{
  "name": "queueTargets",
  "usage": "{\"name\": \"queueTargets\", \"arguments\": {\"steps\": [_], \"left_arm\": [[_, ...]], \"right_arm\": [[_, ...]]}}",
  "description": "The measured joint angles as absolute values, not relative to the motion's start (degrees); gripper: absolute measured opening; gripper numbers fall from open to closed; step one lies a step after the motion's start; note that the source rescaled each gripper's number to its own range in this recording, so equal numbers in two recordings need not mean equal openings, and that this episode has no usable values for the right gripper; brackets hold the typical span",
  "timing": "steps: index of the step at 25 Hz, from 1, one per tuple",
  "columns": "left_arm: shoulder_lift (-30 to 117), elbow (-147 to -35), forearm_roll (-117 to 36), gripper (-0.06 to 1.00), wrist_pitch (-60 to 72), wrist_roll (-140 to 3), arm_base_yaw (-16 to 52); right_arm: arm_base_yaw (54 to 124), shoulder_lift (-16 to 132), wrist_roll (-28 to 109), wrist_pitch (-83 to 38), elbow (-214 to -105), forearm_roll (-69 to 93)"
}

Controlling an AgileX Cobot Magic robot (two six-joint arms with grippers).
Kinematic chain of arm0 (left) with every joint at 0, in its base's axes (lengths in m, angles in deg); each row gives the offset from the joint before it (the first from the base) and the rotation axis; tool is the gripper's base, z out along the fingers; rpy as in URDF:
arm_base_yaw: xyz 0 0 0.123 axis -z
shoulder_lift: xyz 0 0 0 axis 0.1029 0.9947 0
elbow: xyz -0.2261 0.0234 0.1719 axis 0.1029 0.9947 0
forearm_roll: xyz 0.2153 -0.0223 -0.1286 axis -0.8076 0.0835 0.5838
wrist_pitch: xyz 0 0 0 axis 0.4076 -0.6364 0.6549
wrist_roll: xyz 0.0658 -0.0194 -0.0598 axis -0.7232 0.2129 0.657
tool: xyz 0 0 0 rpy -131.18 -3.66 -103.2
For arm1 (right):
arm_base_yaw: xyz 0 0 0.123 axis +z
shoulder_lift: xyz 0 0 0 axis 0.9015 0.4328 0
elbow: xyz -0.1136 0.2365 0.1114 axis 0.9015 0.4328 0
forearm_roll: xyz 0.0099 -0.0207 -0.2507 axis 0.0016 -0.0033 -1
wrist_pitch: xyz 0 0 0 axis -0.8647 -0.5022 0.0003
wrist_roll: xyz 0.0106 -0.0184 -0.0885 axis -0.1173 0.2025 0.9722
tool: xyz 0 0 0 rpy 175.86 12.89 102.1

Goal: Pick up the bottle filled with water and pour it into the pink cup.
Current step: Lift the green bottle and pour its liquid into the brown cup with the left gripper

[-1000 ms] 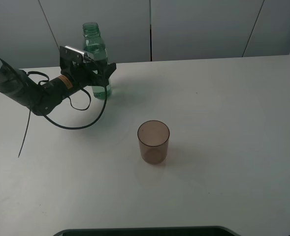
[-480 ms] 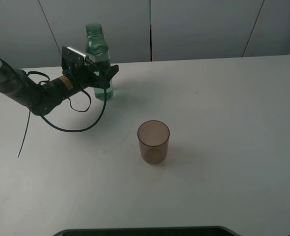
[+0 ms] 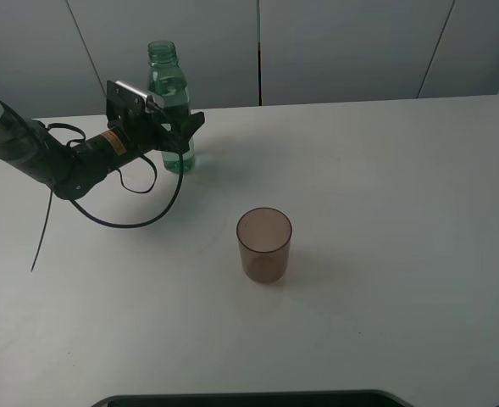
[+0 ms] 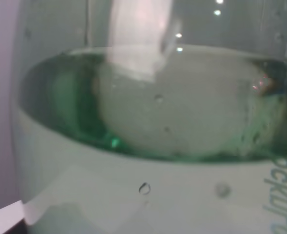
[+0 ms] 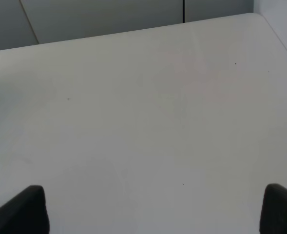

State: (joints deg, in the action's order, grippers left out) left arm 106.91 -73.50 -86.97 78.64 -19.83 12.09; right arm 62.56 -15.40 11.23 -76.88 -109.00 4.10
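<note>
Left pincer (image 3: 180,134) first: it sits around the middle of the bottle (image 3: 166,75), a finger on either side. I judge it closed on the bottle's body, though the overhead view does not show the contact itself. The bottle stands upright at the far left of the worktop (image 3: 385,186), neck open, its base on the surface or barely above it; I cannot tell which. So the grasp looks made, and the carry, the tilt and the pour are all left to do. Nearer the middle and towards the front stands the cup (image 3: 264,246), upright, empty as far as I can see, and well apart from the bottle. My right pincer (image 5: 150,212) is outside the overhead view; its own camera shows two dark fingertips set wide apart over the worktop, holding nothing.

Overhead gives me the layout: bottle, cup and the gap between them. My left wrist camera gives none of that, since green-tinted plastic fills it. It does show the water line across the bottle, a few bubbles and the edge of a printed label, far plainer than from overhead.
</note>
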Motion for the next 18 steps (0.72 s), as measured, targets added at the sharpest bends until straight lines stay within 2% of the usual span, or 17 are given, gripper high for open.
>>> {"name": "queueTargets", "arguments": {"steps": [18], "left_arm": [[93.13, -73.32, -103.87, 0.01, 75.18, -8.32, 12.22]], "right_arm": [[62.56, -15.40, 11.23, -76.88, -109.00, 4.10]]}}
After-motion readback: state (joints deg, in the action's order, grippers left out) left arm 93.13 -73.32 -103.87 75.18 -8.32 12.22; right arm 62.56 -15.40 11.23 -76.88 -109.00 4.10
